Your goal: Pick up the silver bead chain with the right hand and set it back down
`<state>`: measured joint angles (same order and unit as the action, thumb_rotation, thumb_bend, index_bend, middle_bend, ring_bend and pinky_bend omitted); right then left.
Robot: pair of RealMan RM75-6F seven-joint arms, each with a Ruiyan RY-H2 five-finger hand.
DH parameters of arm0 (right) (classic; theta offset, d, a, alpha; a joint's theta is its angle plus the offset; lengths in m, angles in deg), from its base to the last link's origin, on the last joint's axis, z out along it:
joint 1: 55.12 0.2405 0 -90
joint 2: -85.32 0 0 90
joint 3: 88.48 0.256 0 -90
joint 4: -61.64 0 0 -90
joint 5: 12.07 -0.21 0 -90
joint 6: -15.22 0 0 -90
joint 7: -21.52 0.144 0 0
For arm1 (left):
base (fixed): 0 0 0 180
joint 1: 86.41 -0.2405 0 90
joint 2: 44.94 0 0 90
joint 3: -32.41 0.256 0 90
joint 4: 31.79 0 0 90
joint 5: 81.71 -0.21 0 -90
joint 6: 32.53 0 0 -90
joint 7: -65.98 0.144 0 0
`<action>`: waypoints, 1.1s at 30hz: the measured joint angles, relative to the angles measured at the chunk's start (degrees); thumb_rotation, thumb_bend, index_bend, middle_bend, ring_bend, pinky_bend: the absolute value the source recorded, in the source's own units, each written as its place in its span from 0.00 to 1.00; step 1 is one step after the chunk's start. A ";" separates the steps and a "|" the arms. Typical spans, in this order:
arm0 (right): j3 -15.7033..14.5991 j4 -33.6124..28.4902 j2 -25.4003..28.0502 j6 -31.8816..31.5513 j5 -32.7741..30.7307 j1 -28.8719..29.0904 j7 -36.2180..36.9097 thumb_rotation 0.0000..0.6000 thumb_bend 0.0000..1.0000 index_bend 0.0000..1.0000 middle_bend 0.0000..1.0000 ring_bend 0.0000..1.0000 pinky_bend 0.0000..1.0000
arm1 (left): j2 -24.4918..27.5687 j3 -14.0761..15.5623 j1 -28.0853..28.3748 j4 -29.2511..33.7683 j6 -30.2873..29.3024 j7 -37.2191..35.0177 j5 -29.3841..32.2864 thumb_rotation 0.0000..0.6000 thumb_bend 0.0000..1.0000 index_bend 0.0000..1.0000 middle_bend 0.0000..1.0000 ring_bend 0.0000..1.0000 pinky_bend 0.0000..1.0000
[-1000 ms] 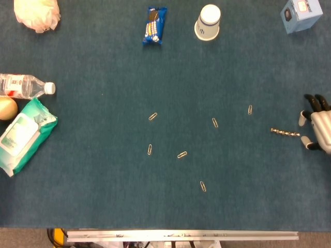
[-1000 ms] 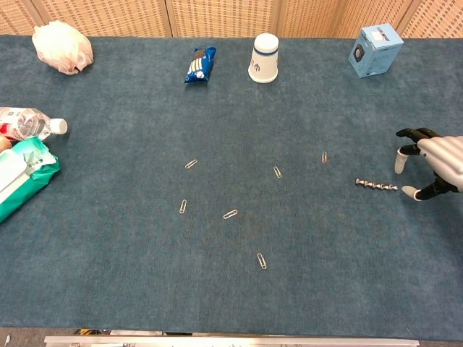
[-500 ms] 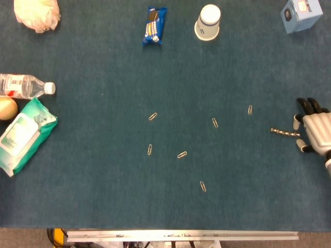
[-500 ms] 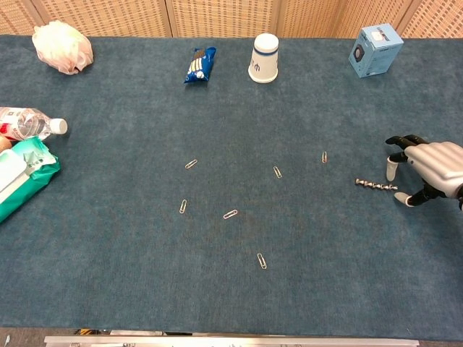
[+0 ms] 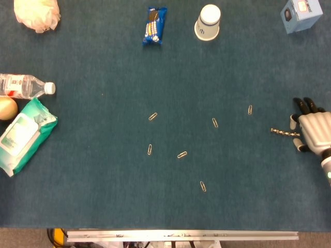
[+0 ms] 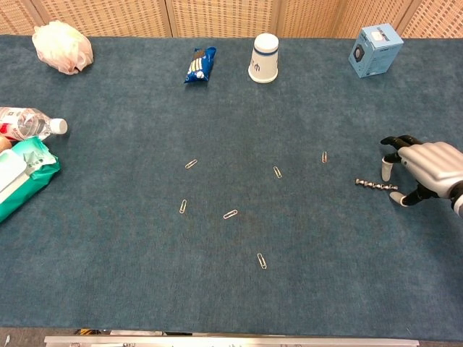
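Note:
The short silver bead chain (image 5: pixel 284 133) (image 6: pixel 375 186) lies flat on the blue cloth at the right side. My right hand (image 5: pixel 313 130) (image 6: pixel 423 169) hovers just right of its end, fingers apart and curved over the cloth. One fingertip (image 6: pixel 386 171) stands above the chain's right end and the thumb tip (image 6: pixel 397 200) below it. I cannot tell whether a fingertip touches the chain. The hand holds nothing. My left hand is in neither view.
Several paper clips (image 5: pixel 182 154) are scattered mid-table, one (image 5: pixel 250 109) close to the chain. At the far edge lie a white cup (image 5: pixel 208 22), a blue snack packet (image 5: pixel 154 25), a blue box (image 5: pixel 300 14) and a crumpled bag (image 5: pixel 36 14). Wipes (image 5: pixel 25 135) and a bottle (image 5: pixel 26 86) are left.
My right hand has moved left toward the chain, bringing its fingertips from clear of the chain's right end to either side of it. The chain has not moved.

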<state>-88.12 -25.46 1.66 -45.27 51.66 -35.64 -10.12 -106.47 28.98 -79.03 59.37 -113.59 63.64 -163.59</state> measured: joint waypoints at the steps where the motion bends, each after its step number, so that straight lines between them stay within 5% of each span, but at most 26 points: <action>1: -0.04 0.02 -0.04 0.00 -0.05 0.05 -0.06 1.00 0.27 0.49 0.10 0.04 0.28 | -0.01 0.01 -0.03 -0.04 -0.02 -0.03 -0.01 1.00 0.45 0.37 0.38 0.31 0.44; 33: -0.58 0.87 -1.62 -0.65 -1.82 1.03 -2.05 1.00 0.31 0.52 0.10 0.04 0.28 | 0.02 -0.01 -0.24 -0.05 -0.35 -0.21 -0.33 1.00 0.45 0.37 0.38 0.31 0.44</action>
<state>-88.70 -24.59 0.04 -45.92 49.84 -34.61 -12.17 -106.45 28.97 -79.28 59.32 -113.94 63.42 -163.91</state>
